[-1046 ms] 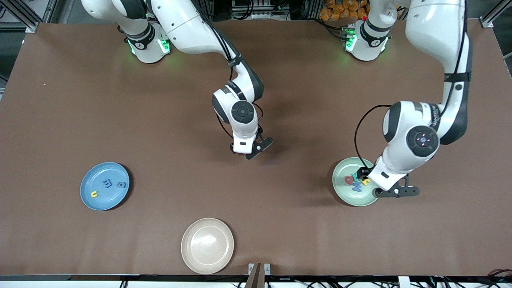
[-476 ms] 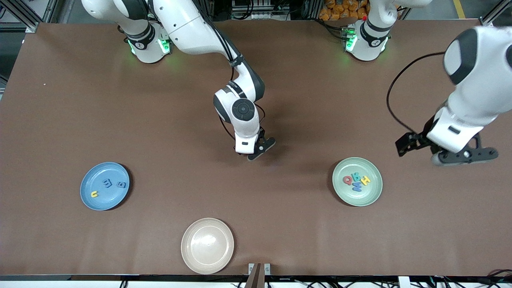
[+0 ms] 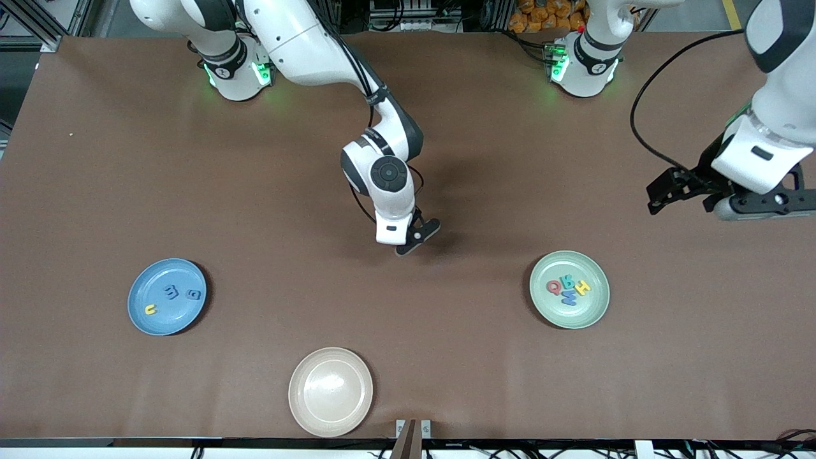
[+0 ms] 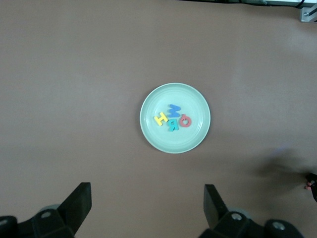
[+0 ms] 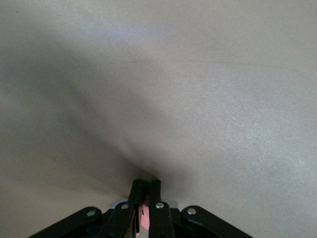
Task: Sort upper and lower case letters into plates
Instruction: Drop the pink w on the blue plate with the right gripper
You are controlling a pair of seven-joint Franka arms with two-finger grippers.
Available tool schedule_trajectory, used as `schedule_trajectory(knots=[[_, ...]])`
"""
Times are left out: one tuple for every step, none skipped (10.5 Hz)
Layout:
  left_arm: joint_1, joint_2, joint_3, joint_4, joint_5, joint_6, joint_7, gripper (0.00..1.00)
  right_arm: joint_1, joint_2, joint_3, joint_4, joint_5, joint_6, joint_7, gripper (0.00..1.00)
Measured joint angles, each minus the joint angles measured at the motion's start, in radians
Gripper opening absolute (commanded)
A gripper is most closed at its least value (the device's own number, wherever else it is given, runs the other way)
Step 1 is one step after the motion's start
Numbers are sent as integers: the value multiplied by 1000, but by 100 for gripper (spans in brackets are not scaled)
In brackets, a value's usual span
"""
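The right gripper (image 3: 408, 245) is down at the brown table (image 3: 255, 191) near its middle, fingers pinched together on a small pink-red piece of foam (image 5: 145, 218) that shows only as a sliver between the pads in the right wrist view. Which letter it is cannot be read.

Risk, as judged: the piece is thin and caught at the very fingertips, so it could twist or slip out during a lift or carry. With its case unread, it could also end on the wrong plate.

The left gripper (image 3: 727, 191) hangs over bare table at the left arm's end, fingers spread wide and empty; that arm is still moving up and away from the mint green plate.

Task items relative to the right gripper: the pale mint green round plate (image 3: 596, 306) lies toward the left arm's end, nearer the front camera, holding the yellow H (image 3: 582, 288), teal R (image 3: 566, 285), blue W (image 3: 568, 296) and red Q (image 3: 553, 287) clustered together. The sky blue round plate (image 3: 143, 319) lies toward the right arm's end, also nearer the camera, holding three small letters, one yellow (image 3: 150, 310) and two blue (image 3: 172, 292). Both plates are well apart from the gripper. A cream-beige round plate (image 3: 299, 408), empty, sits nearest the camera.
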Motion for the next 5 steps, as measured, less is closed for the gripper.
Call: schedule_trajectory(knots=[[37, -20, -30, 0, 0, -24, 0, 100, 2, 0, 0, 2, 0, -10, 0, 0], [62, -37, -54, 0, 0, -47, 0, 100, 2, -1, 0, 6, 0, -25, 0, 0], [80, -50, -71, -1, 0, -67, 0, 100, 2, -7, -4, 8, 0, -37, 0, 0], [90, -57, -77, -3, 0, -74, 1, 100, 2, -15, -13, 12, 0, -53, 1, 0], [97, -58, -78, -6, 0, -80, 4, 100, 1, -29, -28, 17, 0, -76, 1, 0]])
